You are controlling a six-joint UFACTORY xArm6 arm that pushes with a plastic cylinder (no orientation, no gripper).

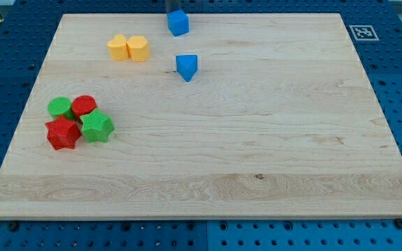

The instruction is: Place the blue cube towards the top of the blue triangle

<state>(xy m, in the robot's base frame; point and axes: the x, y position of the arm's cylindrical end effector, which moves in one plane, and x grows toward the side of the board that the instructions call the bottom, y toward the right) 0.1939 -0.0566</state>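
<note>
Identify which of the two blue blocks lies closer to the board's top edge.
The blue cube, right by the top edge just below my tip. The blue triangle lies lower, farther from that edge.

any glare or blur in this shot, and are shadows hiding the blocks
Camera view: even, soft light on the wooden board, no glare; blocks sharp, casting only faint shadows. The blue cube and blue triangle read clearly. My tip is cropped by the view's top, just above the cube.
</note>
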